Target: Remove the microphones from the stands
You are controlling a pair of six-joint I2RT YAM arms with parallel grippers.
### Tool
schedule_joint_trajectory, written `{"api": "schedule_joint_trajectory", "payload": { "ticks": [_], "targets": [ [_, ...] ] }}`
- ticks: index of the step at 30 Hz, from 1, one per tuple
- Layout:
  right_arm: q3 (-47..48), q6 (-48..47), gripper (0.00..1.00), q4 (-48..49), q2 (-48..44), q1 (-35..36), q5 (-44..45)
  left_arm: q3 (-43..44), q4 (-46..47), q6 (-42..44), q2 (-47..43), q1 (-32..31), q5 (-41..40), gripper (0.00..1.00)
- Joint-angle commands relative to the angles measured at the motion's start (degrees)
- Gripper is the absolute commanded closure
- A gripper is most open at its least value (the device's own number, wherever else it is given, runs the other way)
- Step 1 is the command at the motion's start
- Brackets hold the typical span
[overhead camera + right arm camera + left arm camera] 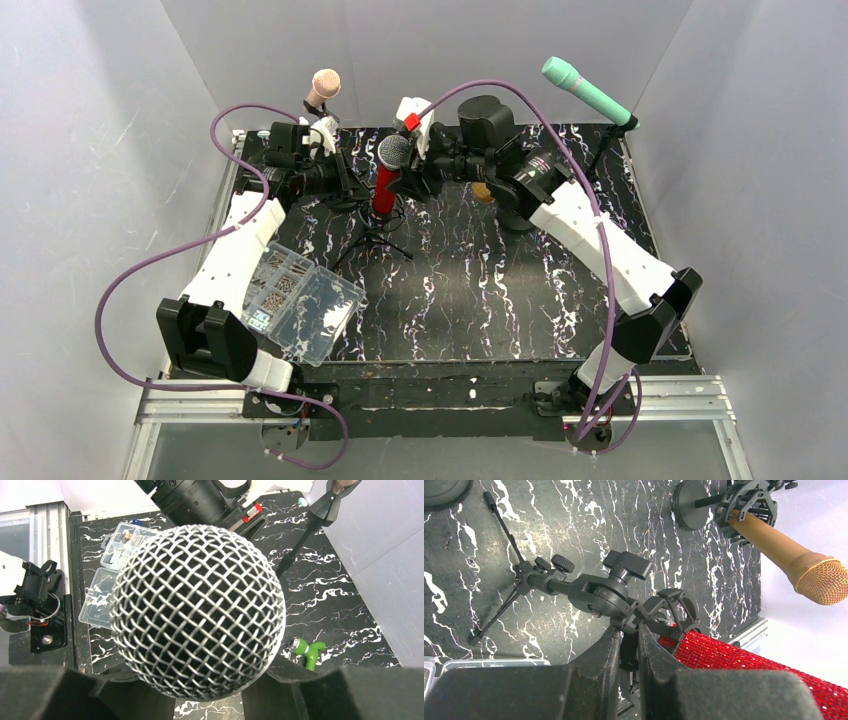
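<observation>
Left gripper [628,630]: fingers fully closed, pinched on the stand [596,592] at the joint right under the clip [674,611]. Only the left wrist view shows this. From the top the grip point is buried under the arm.

Right gripper [412,165]: fingers part-closed on the mic [384,190] just below its head, gripping it from the side opposite the left fingers. The top view shows that. In the right wrist view the mesh head [197,610] fills the frame above the fingers and hides the contact itself.

Mic is in the clip, not out. The left wrist view shows the red body [734,652] running through the clip just beyond and right of the left fingertips. It leans with its head up toward the right gripper.

Seen in the left wrist view and, in part, from the top: gold mic [794,555] in its own clip, well past the fingers, upper right.
Seen from the top only: pink mic [323,88] behind the left gripper, teal mic [585,90] far behind the right one.
Parts box [300,300] lies by the left arm. It also shows past the head in the right wrist view, along with a small green part [310,652].
</observation>
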Motion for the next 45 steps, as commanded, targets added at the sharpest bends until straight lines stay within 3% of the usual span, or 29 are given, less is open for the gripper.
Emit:
{"api": "schedule_joint_trajectory", "payload": {
  "ticks": [1, 11, 15, 19, 25, 32, 40, 45],
  "targets": [
    [4.38, -0.77, 0.99, 2.03, -3.66, 0.47, 1.37, -0.32, -8.81, 1.56, -0.03, 0.82, -5.49, 1.0],
    [4.66, -1.4, 0.99, -0.01, -5.71, 0.87, 2.75, 0.28, -8.86, 1.67, -0.2, 0.83, -5.03, 1.0],
    [4.72, -1.56, 0.99, -0.26, -6.07, 0.87, 2.79, 0.43, -8.78, 1.66, -0.28, 0.87, -4.87, 0.95],
    [5.29, -1.65, 0.99, -0.55, -6.2, 0.87, 2.83, 0.49, -8.83, 1.66, -0.23, 0.85, -4.87, 0.8],
    [4.63, -1.43, 0.99, -1.03, -6.99, 0.87, 2.76, 1.66, -9.07, 1.79, -0.43, 0.85, -4.39, 0.4],
    [3.11, -1.79, 0.99, -1.73, -8.62, 0.87, 3.83, 7.07, -10.93, 4.15, -1.1, 0.85, -3.48, 0.02],
    [2.11, -0.77, 0.99, -3.53, -10.01, 0.87, 3.35, 12.81, -16.46, 14.41, -7.18, 0.85, -3.57, 0.02],
    [1.67, 1.46, 0.99, -4.08, -11.23, 0.68, 2.19, 17.63, -21.98, 22.62, -8.5, 0.81, 10.71, 0.02]
  ]
}}
